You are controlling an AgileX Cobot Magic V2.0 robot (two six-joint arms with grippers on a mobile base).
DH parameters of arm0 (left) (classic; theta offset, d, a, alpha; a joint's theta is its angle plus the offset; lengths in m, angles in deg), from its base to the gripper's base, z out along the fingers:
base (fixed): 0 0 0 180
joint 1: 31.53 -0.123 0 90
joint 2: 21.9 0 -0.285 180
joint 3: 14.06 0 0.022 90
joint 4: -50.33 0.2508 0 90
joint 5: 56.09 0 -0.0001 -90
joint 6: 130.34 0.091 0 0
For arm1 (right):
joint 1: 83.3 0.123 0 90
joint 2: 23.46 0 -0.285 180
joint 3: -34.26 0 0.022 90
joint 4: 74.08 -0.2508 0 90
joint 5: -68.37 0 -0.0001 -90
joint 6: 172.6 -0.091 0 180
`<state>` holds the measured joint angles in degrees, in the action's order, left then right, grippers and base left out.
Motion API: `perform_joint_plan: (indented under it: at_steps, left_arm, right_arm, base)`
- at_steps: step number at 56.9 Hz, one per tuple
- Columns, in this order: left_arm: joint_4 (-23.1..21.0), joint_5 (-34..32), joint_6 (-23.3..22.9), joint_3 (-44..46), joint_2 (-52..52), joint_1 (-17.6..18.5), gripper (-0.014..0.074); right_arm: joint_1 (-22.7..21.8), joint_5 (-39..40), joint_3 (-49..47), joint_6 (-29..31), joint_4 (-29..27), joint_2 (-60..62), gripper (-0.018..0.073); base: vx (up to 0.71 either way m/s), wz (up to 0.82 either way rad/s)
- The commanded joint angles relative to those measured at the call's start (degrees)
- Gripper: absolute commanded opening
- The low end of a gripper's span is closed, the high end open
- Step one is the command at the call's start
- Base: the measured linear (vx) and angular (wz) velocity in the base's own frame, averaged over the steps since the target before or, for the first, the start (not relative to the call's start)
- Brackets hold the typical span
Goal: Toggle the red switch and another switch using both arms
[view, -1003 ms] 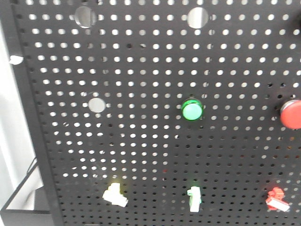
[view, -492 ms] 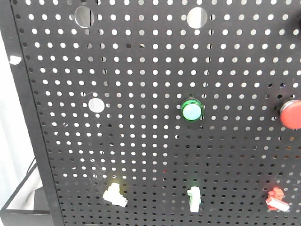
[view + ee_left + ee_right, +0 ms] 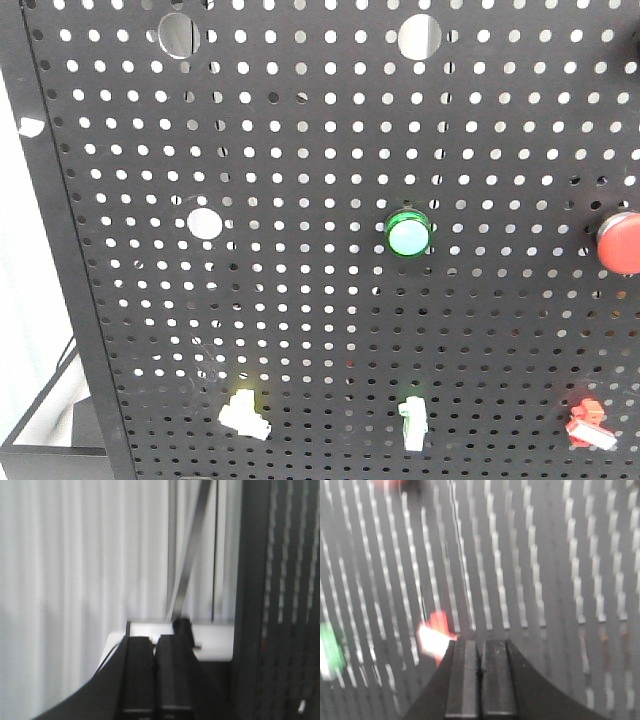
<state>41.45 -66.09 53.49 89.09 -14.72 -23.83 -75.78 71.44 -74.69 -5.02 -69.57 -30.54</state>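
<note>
The red switch (image 3: 588, 424) sits low on the black pegboard (image 3: 330, 130) at the right, its whitish bar end pointing down-right. The pale cream switch (image 3: 244, 412) is low at the left. No gripper shows in the front view. In the right wrist view my right gripper (image 3: 481, 642) is shut with nothing in it, and the red switch (image 3: 436, 633) glows blurred just left of its tips. My left gripper (image 3: 156, 639) is shut too, left of the pegboard's edge (image 3: 252, 605), facing white curtains.
A white-green toggle (image 3: 413, 421) sits between the two switches. Above it is a round green button (image 3: 408, 236), and a big red push button (image 3: 620, 243) is at the right edge. A white box (image 3: 215, 640) lies beyond the left gripper.
The front view is sharper and the pegboard has shifted very slightly. The switches and buttons stand as before.
</note>
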Motion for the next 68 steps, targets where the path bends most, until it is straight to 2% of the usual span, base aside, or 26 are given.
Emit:
perform_joint_plan:
  at_steps: [1,6,12,17,22,28,32,34,36,38,43,47,48,51,54,59,64,68]
  left_arm:
    - [-1.0,-0.6,-0.4,7.4,0.3,0.0,0.0003]
    - [2.7,7.9,2.5,16.1,4.6,0.0,0.0003]
    - [5.3,16.0,4.7,25.5,12.2,0.0,0.0003]
    - [5.1,20.1,4.7,31.2,18.1,0.0,0.0003]
    - [4.1,20.7,4.5,34.5,22.7,0.0,0.0003]
    - [-1.8,20.9,5.1,36.1,25.5,0.0,0.0003]
    - [-7.9,22.0,8.7,36.8,27.0,0.4,0.0003]
    - [-12.2,23.0,12.8,37.0,27.9,1.2,0.0003]
    - [-17.6,23.9,18.2,37.0,28.9,2.4,0.0003]
    - [-23.7,25.3,26.2,37.0,30.0,3.9,0.0003]
    - [-39.8,29.8,42.4,37.0,33.5,7.5,0.0003]
    - [-54.4,31.8,56.6,37.0,37.0,9.8,0.0003]
    - [-55.7,31.9,57.6,37.0,37.7,10.1,0.0003]
    - [-66.0,31.7,64.7,37.0,40.8,11.3,0.0003]
    - [-71.1,30.8,70.4,37.0,43.2,12.1,0.0003]
    - [-79.3,30.0,76.3,37.0,47.2,13.1,0.0003]
    - [-82.9,32.3,81.4,37.0,51.3,14.9,0.0003]
    - [-85.1,33.5,83.8,37.0,54.4,16.7,0.0003]
  right_arm:
    - [-0.3,-3.8,-10.9,0.2,1.5,-1.7,-0.0006]
    - [-0.3,-13.3,-20.9,2.6,3.7,-6.8,-0.0006]
    - [-0.3,-20.1,-30.4,6.8,4.6,-13.8,-0.0006]
    - [-0.3,-22.7,-35.2,7.1,4.0,-18.4,-0.0006]
    - [-0.3,-23.4,-37.3,6.9,2.3,-21.4,-0.0006]
    - [-0.3,-23.1,-37.3,6.9,-0.8,-23.2,-0.0006]
    - [-0.3,-23.5,-37.3,6.9,-2.6,-23.9,-0.0006]
    - [-0.3,-23.6,-37.3,6.9,-3.5,-24.1,-0.0006]
    - [-0.3,-23.7,-37.3,6.9,-4.5,-24.3,-0.0006]
    - [-0.3,-23.7,-37.3,6.9,-4.5,-24.5,-0.0006]
    - [-0.3,-23.7,-37.3,6.9,-4.5,-24.5,-0.0006]
    - [-0.3,-23.9,-37.3,6.9,-4.5,-24.6,-0.0006]
    - [-0.3,-24.0,-37.3,6.9,-4.5,-24.6,-0.0006]
    - [-0.3,-24.3,-37.3,6.9,-4.5,-24.6,-0.0006]
    - [-0.3,-24.8,-37.3,6.9,-4.5,-24.6,-0.0006]
    - [-0.3,-25.4,-37.3,7.1,-4.5,-24.6,-0.0006]
    - [-0.3,-25.5,-37.3,7.1,-4.5,-24.6,-0.0006]
    - [-0.3,-25.5,-37.3,7.1,-4.5,-24.6,-0.0006]
  base:
    - [0.00,0.00]
    - [0.00,0.00]
    - [0.00,0.00]
    - [0.00,0.00]
    - [0.00,0.00]
    - [0.00,0.00]
    - [0.00,0.00]
    - [0.00,0.00]
    - [0.00,0.00]
    - [0.00,0.00]
    - [0.00,0.00]
    - [0.00,0.00]
    - [0.00,0.00]
    - [0.00,0.00]
    - [0.00,0.00]
    - [0.00,0.00]
    - [0.00,0.00]
    - [0.00,0.00]
